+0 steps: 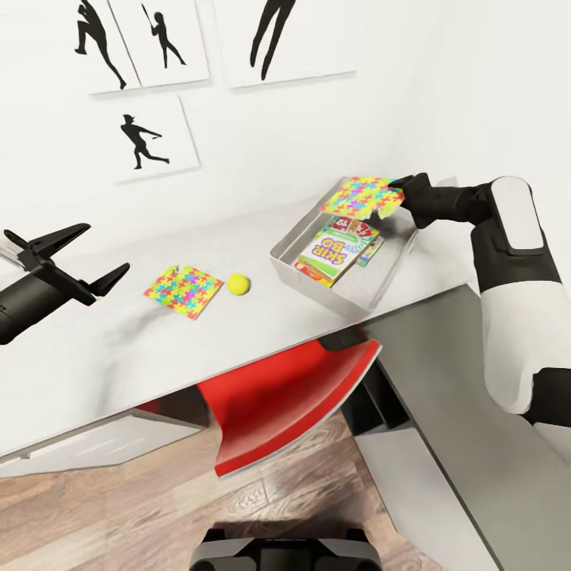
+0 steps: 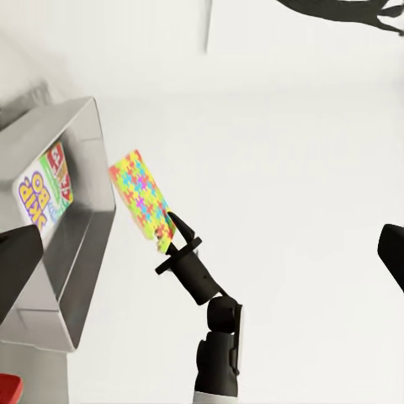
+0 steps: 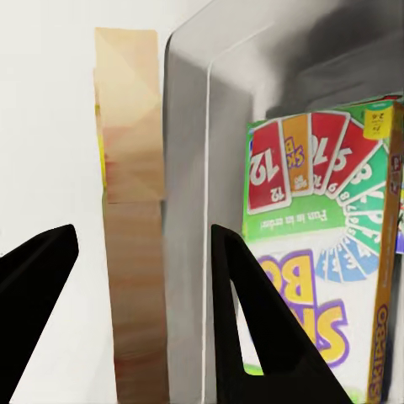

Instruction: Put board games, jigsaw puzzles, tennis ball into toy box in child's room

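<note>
My right gripper (image 1: 399, 190) is open around a corner of a multicoloured jigsaw puzzle (image 1: 361, 197), tilted in the air over the far end of the grey toy box (image 1: 289, 270). Seen from the right wrist, this puzzle (image 3: 130, 210) stands edge-on between the fingers, beside the box wall (image 3: 194, 168). A Skip-Bo board game (image 1: 333, 255) lies in the box on top of a red-printed one (image 1: 354, 228). The second jigsaw puzzle (image 1: 184, 289) and the tennis ball (image 1: 238, 283) rest on the pale table (image 1: 103, 357). My left gripper (image 1: 107, 248) hovers open at the table's left.
A red chair (image 1: 293, 396) is tucked under the table in front of me. The dark grey desk section (image 1: 476, 412) runs along the right under my right arm. Black player posters (image 1: 151, 139) hang on the white wall behind the table.
</note>
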